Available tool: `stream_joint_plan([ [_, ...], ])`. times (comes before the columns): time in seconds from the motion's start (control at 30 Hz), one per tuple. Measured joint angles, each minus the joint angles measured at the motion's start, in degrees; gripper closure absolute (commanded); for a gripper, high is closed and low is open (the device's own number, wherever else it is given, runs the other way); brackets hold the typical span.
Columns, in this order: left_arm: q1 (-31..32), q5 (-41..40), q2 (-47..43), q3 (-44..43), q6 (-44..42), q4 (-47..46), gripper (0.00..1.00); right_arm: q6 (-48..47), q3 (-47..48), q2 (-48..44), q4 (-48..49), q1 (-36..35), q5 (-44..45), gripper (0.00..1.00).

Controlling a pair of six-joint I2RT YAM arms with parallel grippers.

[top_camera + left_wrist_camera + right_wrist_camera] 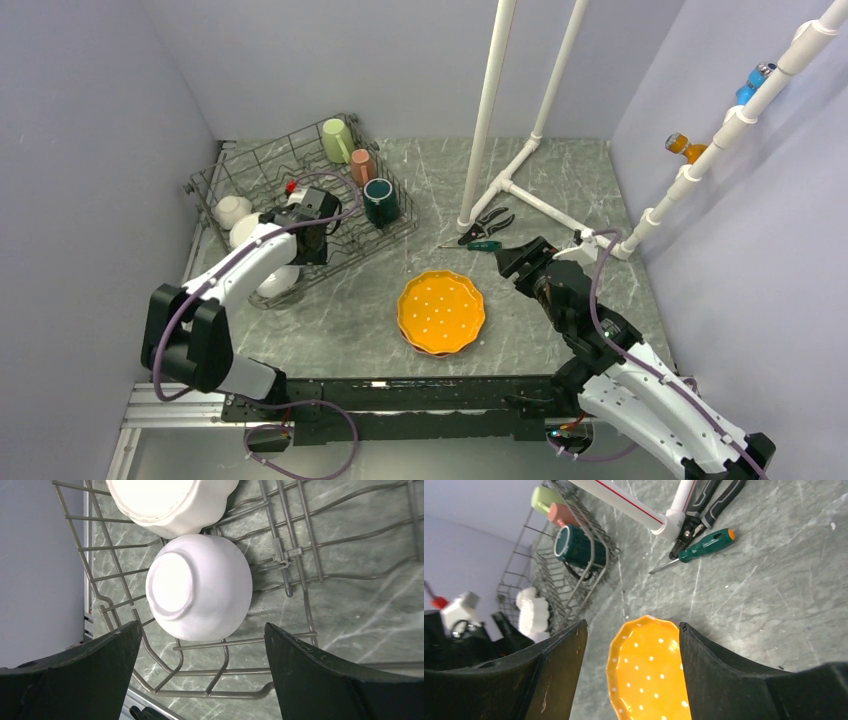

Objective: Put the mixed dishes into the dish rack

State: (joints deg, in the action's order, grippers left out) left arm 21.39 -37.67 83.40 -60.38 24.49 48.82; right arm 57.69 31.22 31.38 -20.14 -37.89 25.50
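Note:
The dish rack [300,165] stands at the back left. It holds the pale green mug [337,140], pink mug [363,166] and dark teal mug [380,202] along its right side. My left gripper [303,238] hangs over the rack, open and empty. In its wrist view the open gripper [202,626] is above the upside-down plain white bowl [200,587], with the scalloped bowl [170,500] beside it. The stacked orange dotted plates [441,312] lie on the table. My right gripper [520,258] is open just right of them; the top plate [649,675] shows between its fingers.
Black-handled pliers [487,222] and a green screwdriver [483,245] lie behind the plates. White pipes [490,110] rise at the back, with a foot on the table. Walls close in left and right. The rack rim [200,694] is near the left table edge.

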Motion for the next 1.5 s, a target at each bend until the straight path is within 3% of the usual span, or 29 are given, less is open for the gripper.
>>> stream_joint_plan([
  [0.27,-0.55,2.49,-3.04,0.61,-1.11,-2.21,0.01,-3.98,2.86,5.03,-2.54,0.00,-2.54,0.30],
  [0.57,-3.37,1.66,5.55,2.91,-2.01,-3.76,0.06,-3.98,2.84,4.66,-2.03,-0.02,-4.09,0.30],
  [0.67,-3.39,0.09,6.91,2.69,-2.75,-3.96,0.14,-4.02,2.78,4.50,-1.88,-0.02,-4.20,0.30],
  [0.93,-3.28,-1.25,9.20,1.25,-3.45,-4.52,0.58,-4.20,1.44,2.95,-1.18,0.00,-4.04,0.30],
  [1.13,-3.39,-1.92,8.31,0.94,-3.72,-4.52,0.78,-4.52,1.11,2.25,-1.18,0.00,-3.45,0.30],
  [1.37,-2.82,-0.90,6.36,-1.92,-3.65,-2.38,0.88,-4.59,1.05,2.32,-1.18,0.00,-3.41,0.30],
  [1.43,-2.19,-0.37,6.47,-2.89,-3.63,-0.81,0.86,-4.59,0.96,2.38,-1.11,-0.02,-3.43,0.30],
  [1.5,-1.42,0.17,6.51,-3.98,-3.58,-0.11,0.76,-4.57,0.90,2.47,-1.11,0.00,-3.43,0.30],
])
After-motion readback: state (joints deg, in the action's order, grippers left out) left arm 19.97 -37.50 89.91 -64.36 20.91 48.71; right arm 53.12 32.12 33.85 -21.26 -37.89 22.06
